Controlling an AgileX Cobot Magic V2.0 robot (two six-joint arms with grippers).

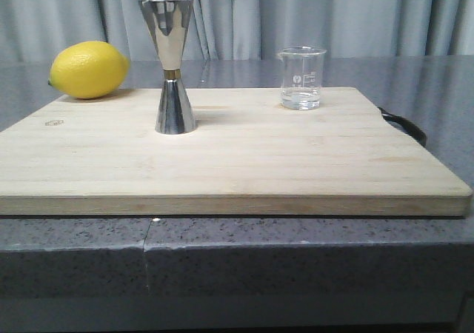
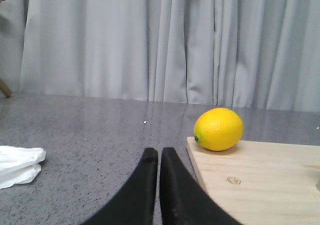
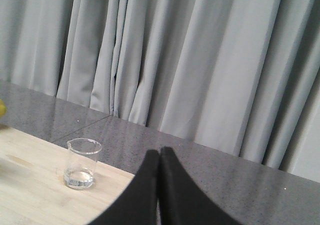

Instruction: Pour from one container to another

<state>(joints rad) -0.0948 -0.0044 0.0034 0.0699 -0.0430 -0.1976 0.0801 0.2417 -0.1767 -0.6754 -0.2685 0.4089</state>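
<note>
A small clear glass beaker (image 1: 302, 78) with a pouring lip and a little clear liquid stands upright at the back right of the wooden cutting board (image 1: 237, 163). The tall steel hourglass jigger (image 1: 174, 66) with a gold waist band stands upright on the board's left half. Neither arm shows in the front view. In the right wrist view the beaker (image 3: 80, 163) stands well away from my right gripper (image 3: 160, 152), whose black fingers are shut on nothing. My left gripper (image 2: 159, 153) is also shut and empty, over the grey counter just off the board's left edge (image 2: 197, 170).
A yellow lemon (image 1: 89, 69) rests at the board's back left corner, seen too as the lemon (image 2: 218, 129) in the left wrist view. A white crumpled cloth (image 2: 17, 165) lies on the counter. A black-handled utensil lies at the board's right side. Grey curtains hang behind.
</note>
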